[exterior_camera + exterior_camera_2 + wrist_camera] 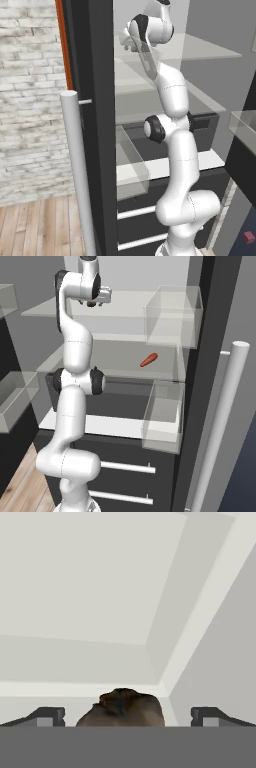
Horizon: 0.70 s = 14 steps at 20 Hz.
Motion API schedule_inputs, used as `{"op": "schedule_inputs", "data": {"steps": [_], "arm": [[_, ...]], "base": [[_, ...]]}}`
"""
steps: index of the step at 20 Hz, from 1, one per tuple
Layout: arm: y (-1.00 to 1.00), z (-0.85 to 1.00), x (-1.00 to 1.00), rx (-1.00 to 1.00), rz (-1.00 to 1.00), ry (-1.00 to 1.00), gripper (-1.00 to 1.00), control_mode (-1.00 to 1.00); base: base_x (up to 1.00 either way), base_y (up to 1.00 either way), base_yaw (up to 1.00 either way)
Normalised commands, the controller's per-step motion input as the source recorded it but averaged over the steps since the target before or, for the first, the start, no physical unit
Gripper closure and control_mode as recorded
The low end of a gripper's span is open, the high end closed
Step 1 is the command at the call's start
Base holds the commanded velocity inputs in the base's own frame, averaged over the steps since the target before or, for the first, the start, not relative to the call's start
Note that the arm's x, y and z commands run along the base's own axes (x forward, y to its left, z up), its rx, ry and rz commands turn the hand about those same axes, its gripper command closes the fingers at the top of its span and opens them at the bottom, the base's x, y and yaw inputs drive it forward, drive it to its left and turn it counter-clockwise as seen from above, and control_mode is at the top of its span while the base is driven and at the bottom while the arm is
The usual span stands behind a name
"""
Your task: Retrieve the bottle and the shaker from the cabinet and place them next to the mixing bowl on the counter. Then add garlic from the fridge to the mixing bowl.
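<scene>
The black fridge [95,75] stands open, with glass shelves [125,311] inside. My arm reaches up to the top shelf, where my gripper [100,296] [127,42] points into the fridge. In the hand view a brownish lumpy garlic bulb [122,707] lies on the pale shelf right between my two fingertips [47,716]. The gripper [127,716] is open, its jaws apart on either side of the bulb and not touching it. The bottle, shaker, cabinet, mixing bowl and counter are out of view.
An orange-red carrot-like item [149,360] lies on the middle shelf. Clear bins [172,316] [162,416] hang at the right of the fridge. Long silver bar handles [75,165] [225,421] stand close by. Drawers with silver strips [127,468] are below.
</scene>
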Motion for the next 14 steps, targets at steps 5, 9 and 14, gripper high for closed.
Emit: {"op": "schedule_inputs", "data": {"steps": [5, 9, 14], "arm": [[0.0, 0.0, 0.22, 0.0, 0.0, 0.0, -1.0, -1.0], [0.0, 0.0, 0.05, 0.0, 0.0, 0.02, 1.0, -1.0], [0.0, 0.0, 0.0, 0.0, 0.0, 0.01, 1.0, -1.0]], "base": [[0.0, 0.0, 0.0], [0.0, 0.0, 0.0], [0.0, 0.0, 0.0]]}}
